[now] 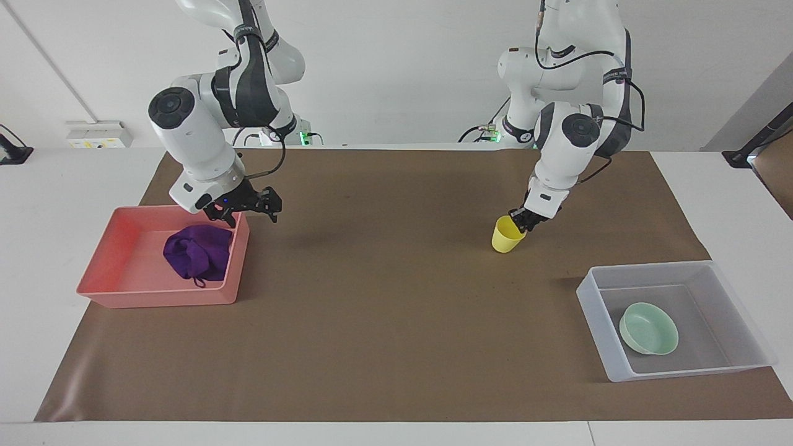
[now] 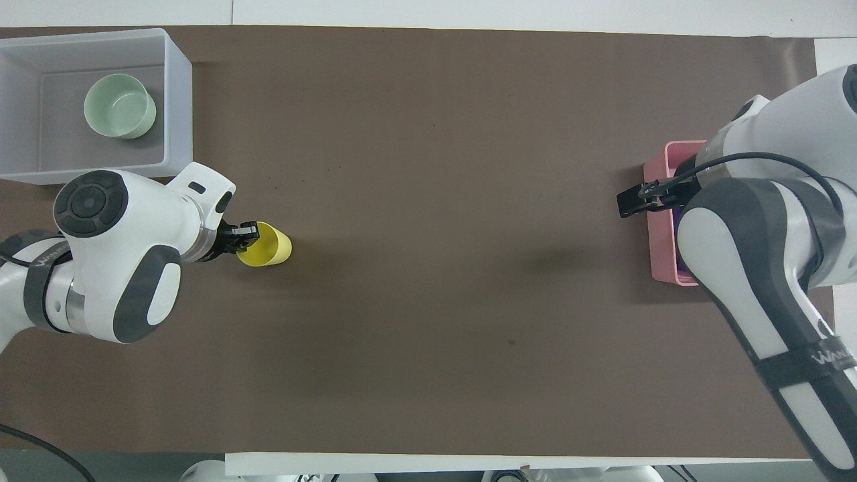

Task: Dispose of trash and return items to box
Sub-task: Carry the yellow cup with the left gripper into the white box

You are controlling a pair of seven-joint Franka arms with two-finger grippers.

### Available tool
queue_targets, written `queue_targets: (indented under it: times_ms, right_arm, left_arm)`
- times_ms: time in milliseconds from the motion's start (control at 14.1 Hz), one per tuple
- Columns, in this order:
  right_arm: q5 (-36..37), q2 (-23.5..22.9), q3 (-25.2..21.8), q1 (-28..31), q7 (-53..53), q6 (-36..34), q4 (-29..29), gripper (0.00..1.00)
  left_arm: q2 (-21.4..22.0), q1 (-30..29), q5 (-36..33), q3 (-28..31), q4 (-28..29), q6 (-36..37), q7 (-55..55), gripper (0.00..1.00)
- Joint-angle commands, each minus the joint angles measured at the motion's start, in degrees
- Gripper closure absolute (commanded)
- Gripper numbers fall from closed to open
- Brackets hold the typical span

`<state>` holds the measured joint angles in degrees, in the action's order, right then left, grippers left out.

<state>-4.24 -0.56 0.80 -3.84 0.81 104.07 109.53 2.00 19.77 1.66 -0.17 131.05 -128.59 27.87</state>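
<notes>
The white table (image 1: 731, 186) carries a brown mat (image 1: 384, 310) under both trays.

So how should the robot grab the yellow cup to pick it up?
By its rim, coming down from above. The yellow cup stands upright with its open mouth facing up, so one finger can slip inside and one stay outside, pinching the thin wall. The left gripper is closed on the left rim edge that way. The round, tapered body would probably be harder to squeeze from the sides.

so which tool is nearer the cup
Left. The left tool is shut on the rim of the cup, on the left side. The right tool is open, in the air over the edge of the pink tray, empty.
</notes>
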Motion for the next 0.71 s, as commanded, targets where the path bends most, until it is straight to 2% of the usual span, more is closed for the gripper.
queue_targets:
  times_ms: [0, 142, 283, 425, 637]
  right_arm:
    - [-0.86, 0.12, -0.45, 1.12, -0.02, -9.37, -7.29, 0.00]
    - [-0.16, 0.91, -0.89, 1.99, 0.33, -15.09, -10.90, 0.00]
    - [0.02, 1.70, -0.89, 4.10, 3.82, -19.75, -13.71, 0.00]
    - [0.11, 1.62, -0.89, 5.60, 5.34, -24.15, -17.93, 0.00]
    - [1.25, 1.27, -0.98, 6.13, 5.95, -29.25, -23.64, 0.00]
  left_arm:
    - [0.82, 0.18, 0.27, 0.61, 0.27, -1.14, 1.04, 1.00]
    - [-0.41, -1.13, 2.20, 0.88, -5.07, -0.17, 1.48, 1.00]
    - [-0.94, -4.89, 5.36, 1.23, -15.15, 6.82, 1.40, 1.00]
    - [-3.74, -10.34, 5.28, 1.23, -24.05, 11.24, 0.78, 1.00]
    - [-8.49, -17.46, 4.68, 1.32, -32.16, 9.60, 0.61, 1.00]
